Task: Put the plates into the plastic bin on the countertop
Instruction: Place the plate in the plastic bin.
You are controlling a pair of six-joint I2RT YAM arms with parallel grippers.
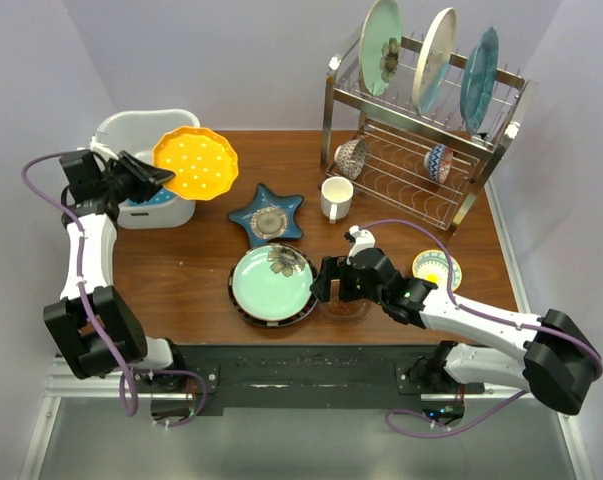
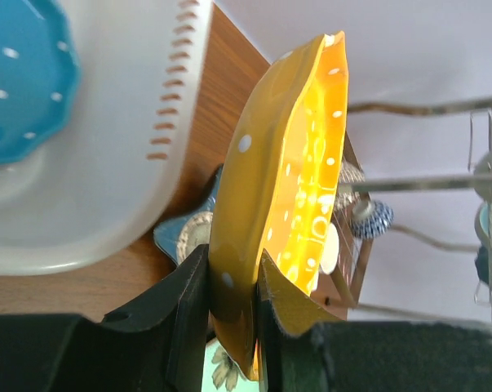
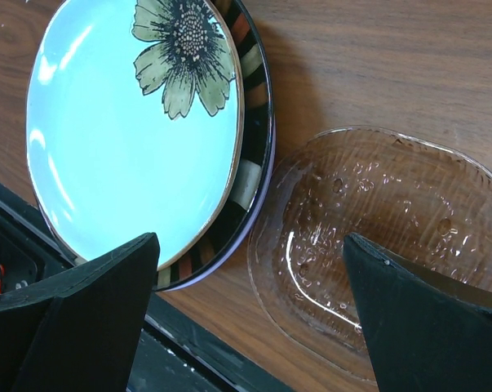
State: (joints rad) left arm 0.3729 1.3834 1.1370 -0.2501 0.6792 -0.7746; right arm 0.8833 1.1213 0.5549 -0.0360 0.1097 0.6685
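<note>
My left gripper [image 1: 157, 176] is shut on the rim of the orange scalloped plate [image 1: 194, 162] and holds it face up beside the white plastic bin [image 1: 141, 128]. In the left wrist view the fingers [image 2: 188, 310] clamp the plate [image 2: 286, 180] next to the bin [image 2: 123, 131]. A blue dotted plate [image 2: 17, 82] lies in the bin. My right gripper [image 1: 328, 283] is open low over the countertop [image 1: 181, 265], between the pale green flower plate [image 3: 131, 122] and a clear glass dish [image 3: 384, 245]. The green plate lies on a black-rimmed plate [image 3: 250, 175]. The blue star dish [image 1: 267, 213] lies mid-table.
A steel wire rack [image 1: 481, 165] at the back right holds three upright plates [image 1: 436, 60] and two small bowls [image 1: 353, 157]. A white mug [image 1: 335, 198] stands left of it. A small yellow bowl [image 1: 437, 268] lies by the right arm.
</note>
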